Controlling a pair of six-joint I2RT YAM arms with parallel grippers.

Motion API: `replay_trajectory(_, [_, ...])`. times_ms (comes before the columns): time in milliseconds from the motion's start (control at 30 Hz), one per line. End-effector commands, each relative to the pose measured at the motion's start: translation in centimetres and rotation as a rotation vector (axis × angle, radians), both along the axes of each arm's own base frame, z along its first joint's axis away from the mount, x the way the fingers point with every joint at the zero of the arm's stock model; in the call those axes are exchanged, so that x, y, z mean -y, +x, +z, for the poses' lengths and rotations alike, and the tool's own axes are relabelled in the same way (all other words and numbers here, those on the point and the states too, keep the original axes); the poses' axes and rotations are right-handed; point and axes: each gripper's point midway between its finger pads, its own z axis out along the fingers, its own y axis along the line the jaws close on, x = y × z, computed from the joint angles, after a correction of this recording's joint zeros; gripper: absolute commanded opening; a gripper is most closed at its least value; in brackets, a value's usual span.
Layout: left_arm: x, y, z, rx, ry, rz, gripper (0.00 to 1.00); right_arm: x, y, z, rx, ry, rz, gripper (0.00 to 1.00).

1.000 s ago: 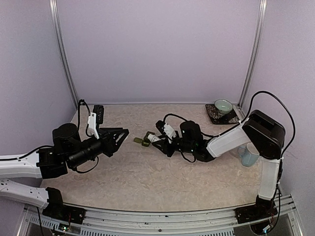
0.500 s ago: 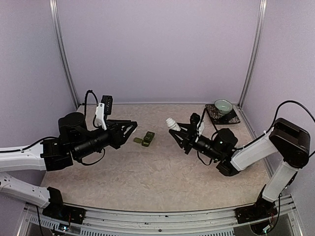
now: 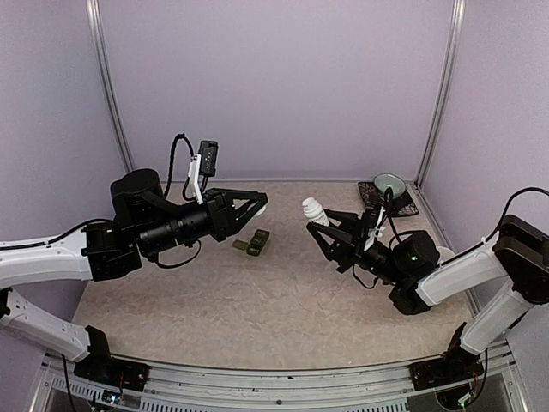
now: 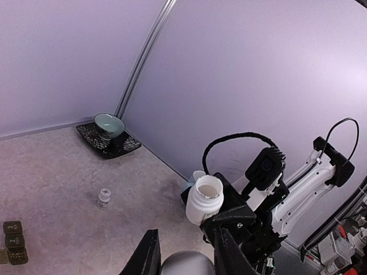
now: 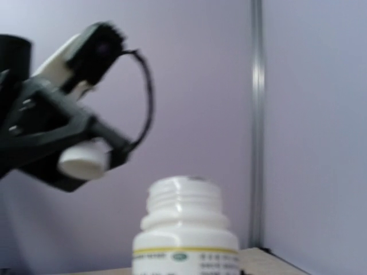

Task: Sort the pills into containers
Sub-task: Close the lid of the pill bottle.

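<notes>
The containers [image 3: 253,243] are a dark green three-compartment strip lying on the table between the arms; they also show in the left wrist view [image 4: 12,250]. My left gripper [image 3: 255,211] is raised above them and shut on a white bottle cap [image 5: 84,161], seen as a pale dome between its fingers [image 4: 186,264]. My right gripper [image 3: 326,227] is shut on an open white pill bottle [image 3: 314,209], held upright in the air, mouth up [image 4: 205,197]. The bottle shows at the bottom of the right wrist view [image 5: 186,229]. No loose pills show.
A green bowl on a dark saucer [image 3: 389,186] stands in the back right corner. A small clear vial [image 4: 104,197] stands on the table. A pale blue mug [image 4: 197,175] sits behind the right arm. Purple walls close in the table.
My right gripper has drawn back from the containers to the right and lifted the bottle. My left gripper has risen and swung toward the centre.
</notes>
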Motion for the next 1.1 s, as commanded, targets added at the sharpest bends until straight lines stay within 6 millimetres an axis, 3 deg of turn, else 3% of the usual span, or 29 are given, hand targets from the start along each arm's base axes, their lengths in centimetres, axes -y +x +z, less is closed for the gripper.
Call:
replay_trajectory(0, [1.8,-0.9,3.2,0.035,-0.065,-0.062,0.18,-0.1,-3.3,2.6,0.072,0.062,0.083,0.01])
replay_trajectory(267, [4.7,-1.3,4.0,0.048,-0.071,-0.099,0.18,-1.8,-5.4,2.9,0.106,0.018,0.108,0.02])
replay_trajectory(567, [6.4,-2.4,4.5,0.053,-0.088,-0.143,0.18,-2.4,-5.2,2.7,0.096,0.0,0.096,0.02])
replay_trajectory(1067, [6.6,-2.2,3.2,0.049,-0.058,-0.107,0.18,-2.2,-5.0,3.3,0.092,-0.001,0.078,0.02])
